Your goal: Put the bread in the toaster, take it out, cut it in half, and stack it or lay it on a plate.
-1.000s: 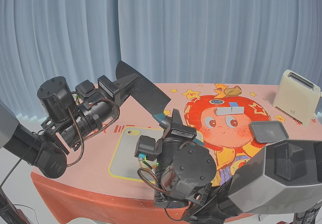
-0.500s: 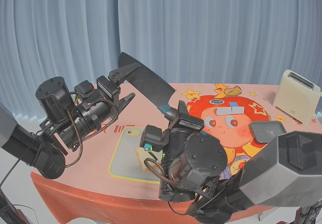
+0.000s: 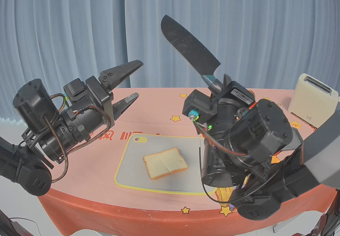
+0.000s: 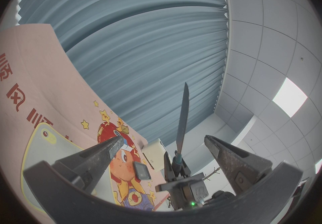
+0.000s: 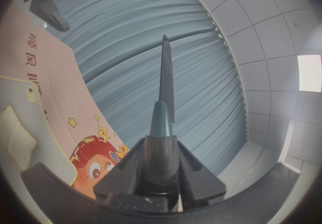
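Observation:
A slice of bread (image 3: 165, 163) lies flat on the grey, yellow-rimmed cutting board (image 3: 132, 173), with a thin line running across it. My right gripper (image 3: 219, 85) is raised above the board's right end, shut on the teal handle of a dark knife (image 3: 189, 47) whose blade points up and to the left. The right wrist view shows the knife (image 5: 166, 77) standing upright in the gripper (image 5: 161, 140), with the bread (image 5: 15, 137) far below. My left gripper (image 3: 138, 79) hovers open to the left of the board, holding nothing.
A cream toaster (image 3: 315, 100) stands at the table's far right edge. The left wrist view shows a grey plate (image 4: 142, 171) in front of the toaster (image 4: 154, 149). The pink printed tablecloth (image 3: 152, 113) lies bare behind the board.
My right arm lifted the knife up and to the right, uncovering the bread. My left gripper opened and drew back to the left.

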{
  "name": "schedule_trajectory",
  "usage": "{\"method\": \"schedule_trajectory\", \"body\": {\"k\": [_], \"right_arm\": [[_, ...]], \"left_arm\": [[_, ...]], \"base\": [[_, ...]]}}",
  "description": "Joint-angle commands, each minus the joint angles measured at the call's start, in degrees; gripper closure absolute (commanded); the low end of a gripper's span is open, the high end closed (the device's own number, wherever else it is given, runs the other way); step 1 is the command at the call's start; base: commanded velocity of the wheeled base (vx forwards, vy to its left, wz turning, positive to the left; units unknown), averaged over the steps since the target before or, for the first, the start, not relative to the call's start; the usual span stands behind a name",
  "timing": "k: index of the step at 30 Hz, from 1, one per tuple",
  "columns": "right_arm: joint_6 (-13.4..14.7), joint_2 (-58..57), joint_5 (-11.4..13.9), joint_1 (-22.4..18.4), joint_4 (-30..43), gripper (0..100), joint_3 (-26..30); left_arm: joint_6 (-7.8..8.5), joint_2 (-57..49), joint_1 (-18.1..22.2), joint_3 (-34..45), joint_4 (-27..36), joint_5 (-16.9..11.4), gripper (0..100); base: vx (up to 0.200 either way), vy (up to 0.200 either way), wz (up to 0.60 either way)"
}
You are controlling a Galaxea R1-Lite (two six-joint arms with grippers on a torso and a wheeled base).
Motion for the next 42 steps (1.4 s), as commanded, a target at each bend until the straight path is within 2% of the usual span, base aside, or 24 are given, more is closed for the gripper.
{"method": "schedule_trajectory", "body": {"k": [1, 5, 9, 12, 17, 26, 33, 34, 35, 38, 42], "right_arm": [[-0.1, -3.5, 0.1, -1.6, 0.2, 100, 3.5], [-0.2, -4.4, 0.2, -1.9, 3.1, 100, 7.0], [-0.2, -8.5, 0.3, -1.8, 11.7, 100, 9.6], [-0.2, -12.3, 0.5, -1.3, 20.1, 100, 10.4], [-0.2, -15.8, 0.6, -1.2, 28.7, 100, 9.9], [-0.2, -18.0, 0.6, -1.2, 41.3, 100, 4.2], [-0.2, -17.6, 2.0, -1.5, 51.2, 100, -2.4], [-0.2, -17.6, 2.2, -1.6, 51.4, 100, -2.7], [-0.2, -17.1, 4.6, -2.1, 52.2, 100, -3.9], [-0.2, -16.1, 8.1, -2.6, 53.3, 100, -4.7], [-0.2, -15.8, 10.7, -2.6, 54.9, 100, -5.9]], "left_arm": [[0.17, -4.6, -1.1, 0.6, 0.0, -0.1, 0], [1.49, -5.9, -1.1, 1.6, -0.1, -0.4, 0], [2.72, -6.3, -1.1, 1.8, -0.1, -0.8, 0], [2.81, -6.2, -1.1, 1.7, -0.2, -0.7, 0], [2.81, -6.2, -1.1, 1.7, -0.2, -0.7, 0], [2.90, -6.2, -1.1, 1.9, -0.2, -0.8, 0], [3.34, -6.3, -1.1, 2.4, -0.5, -0.9, 0], [3.34, -6.3, -1.1, 2.4, -0.5, -0.9, 0], [3.69, -6.3, -1.1, 2.5, -0.5, -0.8, 0], [4.04, -6.3, -1.1, 2.5, -0.5, -0.9, 0], [4.04, -6.3, -1.1, 2.5, -0.5, -0.9, 0]], "base": [[0.000, 0.000, 0.00], [0.000, 0.000, 0.00], [0.000, 0.000, 0.00], [0.000, 0.000, 0.00], [0.000, 0.000, 0.00], [0.000, 0.000, 0.00], [0.000, 0.000, 0.00], [0.000, 0.000, 0.00], [0.000, 0.000, 0.00], [0.000, 0.000, 0.00], [0.000, 0.000, 0.00]]}}
